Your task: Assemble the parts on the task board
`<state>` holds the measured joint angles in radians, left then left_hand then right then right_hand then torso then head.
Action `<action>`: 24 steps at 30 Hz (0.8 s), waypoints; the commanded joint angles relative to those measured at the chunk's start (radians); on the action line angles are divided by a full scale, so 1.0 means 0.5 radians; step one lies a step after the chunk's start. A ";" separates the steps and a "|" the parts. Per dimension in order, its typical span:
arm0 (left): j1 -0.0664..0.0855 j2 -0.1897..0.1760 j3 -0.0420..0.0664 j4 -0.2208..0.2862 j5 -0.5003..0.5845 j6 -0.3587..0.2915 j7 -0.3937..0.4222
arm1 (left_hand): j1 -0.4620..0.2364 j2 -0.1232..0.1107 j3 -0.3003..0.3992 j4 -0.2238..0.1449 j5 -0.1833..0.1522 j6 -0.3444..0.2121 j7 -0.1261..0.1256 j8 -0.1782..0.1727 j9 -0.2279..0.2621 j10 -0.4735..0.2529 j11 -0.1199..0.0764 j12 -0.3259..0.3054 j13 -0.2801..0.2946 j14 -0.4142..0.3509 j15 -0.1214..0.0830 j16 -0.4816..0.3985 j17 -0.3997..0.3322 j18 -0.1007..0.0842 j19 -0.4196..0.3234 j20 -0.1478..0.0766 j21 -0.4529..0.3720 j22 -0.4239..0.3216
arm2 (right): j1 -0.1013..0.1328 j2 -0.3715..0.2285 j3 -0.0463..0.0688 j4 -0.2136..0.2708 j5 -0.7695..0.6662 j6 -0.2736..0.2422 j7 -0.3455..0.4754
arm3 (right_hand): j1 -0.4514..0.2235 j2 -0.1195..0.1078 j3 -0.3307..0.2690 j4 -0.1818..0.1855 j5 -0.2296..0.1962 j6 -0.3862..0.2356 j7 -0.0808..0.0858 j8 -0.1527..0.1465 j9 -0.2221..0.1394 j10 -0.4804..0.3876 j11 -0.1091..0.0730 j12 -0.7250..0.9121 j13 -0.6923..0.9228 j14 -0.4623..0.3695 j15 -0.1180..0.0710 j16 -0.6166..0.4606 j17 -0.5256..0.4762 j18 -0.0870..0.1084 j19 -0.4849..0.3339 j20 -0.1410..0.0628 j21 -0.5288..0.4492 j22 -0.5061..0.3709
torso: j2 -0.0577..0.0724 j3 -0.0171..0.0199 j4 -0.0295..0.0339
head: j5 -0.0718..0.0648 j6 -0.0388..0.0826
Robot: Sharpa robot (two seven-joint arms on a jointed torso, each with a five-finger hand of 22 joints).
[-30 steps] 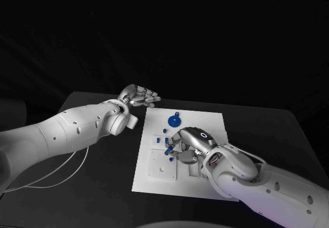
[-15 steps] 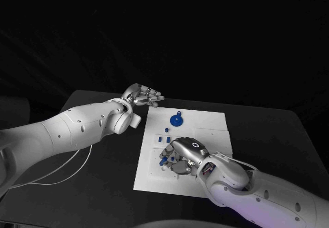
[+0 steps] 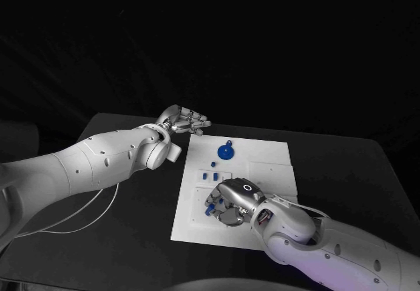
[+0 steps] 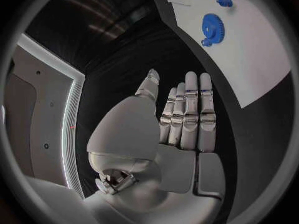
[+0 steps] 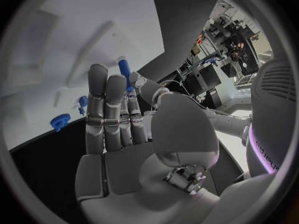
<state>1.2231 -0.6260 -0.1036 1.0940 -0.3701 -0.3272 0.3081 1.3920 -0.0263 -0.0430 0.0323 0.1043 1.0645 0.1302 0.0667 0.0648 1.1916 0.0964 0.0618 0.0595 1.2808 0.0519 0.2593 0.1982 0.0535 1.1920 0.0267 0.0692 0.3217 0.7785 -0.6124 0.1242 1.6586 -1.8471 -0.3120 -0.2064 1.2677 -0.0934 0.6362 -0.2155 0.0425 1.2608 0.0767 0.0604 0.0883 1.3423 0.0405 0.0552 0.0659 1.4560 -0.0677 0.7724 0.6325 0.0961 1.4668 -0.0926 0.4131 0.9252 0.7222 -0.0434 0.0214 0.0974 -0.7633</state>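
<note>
Black tabletop under our two robot hands, the white task board at its middle.

Our right robot hand hovers low over the board's near half, a small blue peg pinched at its fingertips, likely to seat it in a slot there. More small blue parts lie on the board just beyond that hand, and the blue gear farther up. Our left robot hand waits beside the board's far corner, fingers straight, holding nothing, probably kept clear.

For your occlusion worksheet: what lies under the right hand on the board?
Under the right hand lies the white board, and a blue part shows at its fingers. Anything beneath the palm is covered.
</note>
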 commanded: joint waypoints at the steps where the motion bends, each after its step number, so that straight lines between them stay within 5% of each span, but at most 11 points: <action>1: 0.000 0.004 0.002 0.002 0.015 0.030 0.020 | -0.005 0.014 -0.009 0.004 -0.008 -0.003 -0.002 -0.005 0.002 -0.010 0.005 -0.004 0.001 -0.011 -0.003 -0.003 -0.002 -0.014 0.006 0.013 0.011 -0.002 | -0.002 0.003 -0.004 -0.001 -0.050 0.073 -0.006 | -0.005 0.013 0.000 -0.009 0.012 0.010 0.000 0.009 0.003 0.071 -0.051 0.013 0.003 -0.005 -0.013 -0.010 0.003 0.027 0.063 -0.014 -0.008 0.003 | -0.001 -0.0019 0.000 | 0.001 -0.001; 24: -0.001 -0.001 0.002 0.002 0.015 0.037 0.017 | -0.005 0.014 -0.009 0.004 -0.008 -0.003 -0.002 -0.005 0.002 -0.010 0.005 -0.004 0.001 -0.011 -0.003 -0.003 -0.002 -0.014 0.006 0.013 0.011 -0.002 | -0.014 0.007 -0.011 0.013 -0.224 0.037 -0.150 | -0.018 0.007 0.022 -0.027 0.012 0.020 -0.003 0.009 0.002 0.080 -0.054 0.013 0.003 -0.004 -0.015 -0.009 0.010 0.028 0.062 -0.016 -0.011 0.037 | 0.000 0.0010 -0.001 | 0.000 -0.005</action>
<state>1.2223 -0.6282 -0.1036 1.0938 -0.3684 -0.3224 0.3075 1.3921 -0.0263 -0.0430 0.0323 0.1043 1.0645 0.1302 0.0667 0.0648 1.1916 0.0964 0.0618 0.0596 1.2808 0.0519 0.2593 0.1983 0.0535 1.1920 0.0267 0.0692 0.3219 0.7728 -0.6098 0.1186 1.6619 -1.9168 -0.2967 -0.2507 1.2675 -0.0939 0.6431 -0.2281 0.0458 1.2634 0.0728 0.0615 0.0886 1.3459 0.0441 0.0579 0.0664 1.4563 -0.0675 0.7724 0.6365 0.0912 1.4668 -0.0925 0.4135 0.9430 0.7218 -0.0434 0.0209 0.0976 -0.7660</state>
